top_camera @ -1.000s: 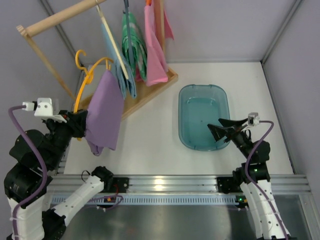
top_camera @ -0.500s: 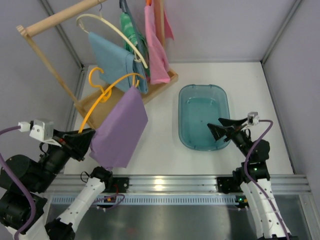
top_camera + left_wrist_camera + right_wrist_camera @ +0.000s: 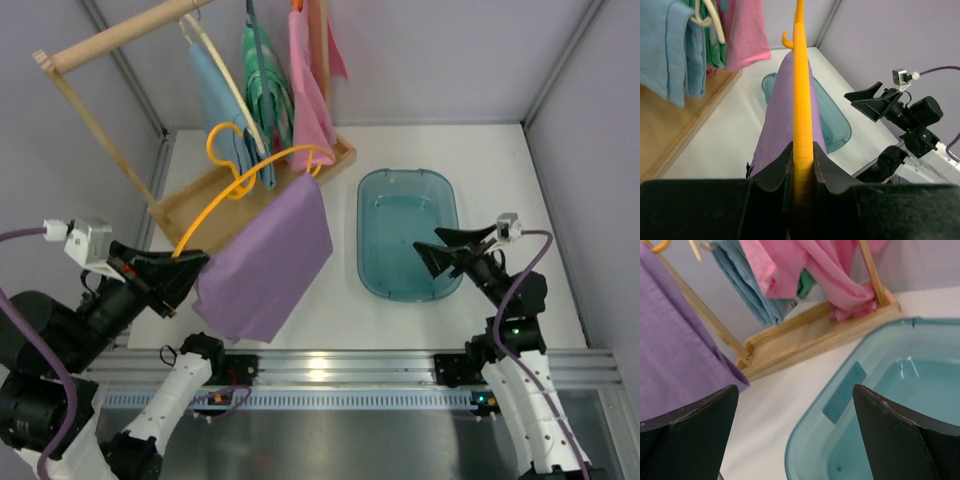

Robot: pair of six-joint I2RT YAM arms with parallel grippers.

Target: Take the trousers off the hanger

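Left gripper (image 3: 802, 151), at the bottom centre of its wrist view, is clamped tight on one end of the orange-yellow hanger (image 3: 802, 95). The hanger is seen edge-on there, running straight up the frame. From the top view this gripper (image 3: 188, 275) sits at the lower left, and the hanger (image 3: 245, 185) slants up and to the right from it. Its hook shows in front of the base of the wooden rack (image 3: 110, 45). The lilac trousers (image 3: 265, 265) are still draped over the hanger, spread as a flat sheet at lower centre-left above the white table (image 3: 335, 300).

The right gripper (image 3: 437, 257), right of centre, has its jaws spread wide with nothing between them. It hangs over the lower right part of the translucent teal tub (image 3: 408, 175).

A light blue garment (image 3: 215, 95) and a pink garment (image 3: 310, 110) hang on the rack at the upper centre-left.
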